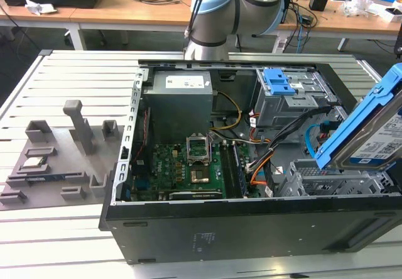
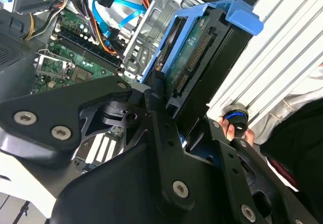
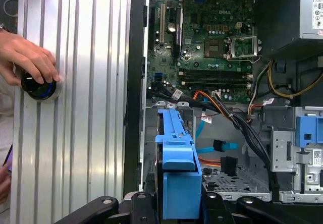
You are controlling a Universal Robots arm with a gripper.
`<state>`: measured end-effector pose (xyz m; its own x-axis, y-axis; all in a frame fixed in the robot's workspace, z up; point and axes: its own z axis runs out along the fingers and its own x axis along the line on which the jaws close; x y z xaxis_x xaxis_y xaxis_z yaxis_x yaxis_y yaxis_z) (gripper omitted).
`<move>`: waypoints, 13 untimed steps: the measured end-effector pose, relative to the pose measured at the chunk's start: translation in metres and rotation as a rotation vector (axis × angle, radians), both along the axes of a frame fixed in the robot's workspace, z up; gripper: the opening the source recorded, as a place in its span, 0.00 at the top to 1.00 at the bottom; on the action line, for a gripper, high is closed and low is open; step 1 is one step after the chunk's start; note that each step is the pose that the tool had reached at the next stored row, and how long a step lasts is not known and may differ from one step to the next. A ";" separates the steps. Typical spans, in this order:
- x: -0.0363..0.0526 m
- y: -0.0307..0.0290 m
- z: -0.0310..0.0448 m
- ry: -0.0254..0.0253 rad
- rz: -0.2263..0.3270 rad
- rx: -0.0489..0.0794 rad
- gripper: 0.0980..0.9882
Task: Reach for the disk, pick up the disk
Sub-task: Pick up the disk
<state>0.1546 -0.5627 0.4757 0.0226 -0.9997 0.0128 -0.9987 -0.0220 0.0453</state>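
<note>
The disk [image 1: 375, 133], a silver hard drive in a blue plastic frame, hangs tilted in the air above the open computer case [image 1: 251, 229], at the exterior view's right. In the first wrist view the disk's blue frame [image 3: 176, 173] stands edge-on between the black fingers [image 3: 139, 200] of my gripper [image 3: 176, 205]. In the second wrist view my gripper [image 2: 184, 108] is shut on the disk [image 2: 194, 57], whose green circuit side and connector edge show. It is held just above the empty metal drive cage [image 1: 333, 178].
Inside the case lie the motherboard [image 1: 182, 166], orange and blue cables [image 1: 264, 166], the power supply [image 1: 182, 103] and a blue latch piece [image 1: 279, 81]. Grey fixture blocks [image 1: 63, 159] stand on the slatted table at the exterior view's left. A person's hand [image 3: 28, 57] rests on a black knob [image 3: 38, 88] beside the case.
</note>
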 end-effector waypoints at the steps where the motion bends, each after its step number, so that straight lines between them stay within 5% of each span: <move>1: -0.0004 0.0011 -0.0005 0.0000 0.000 0.000 0.70; 13: -0.0013 0.0021 -0.0086 -0.0001 0.000 0.000 0.70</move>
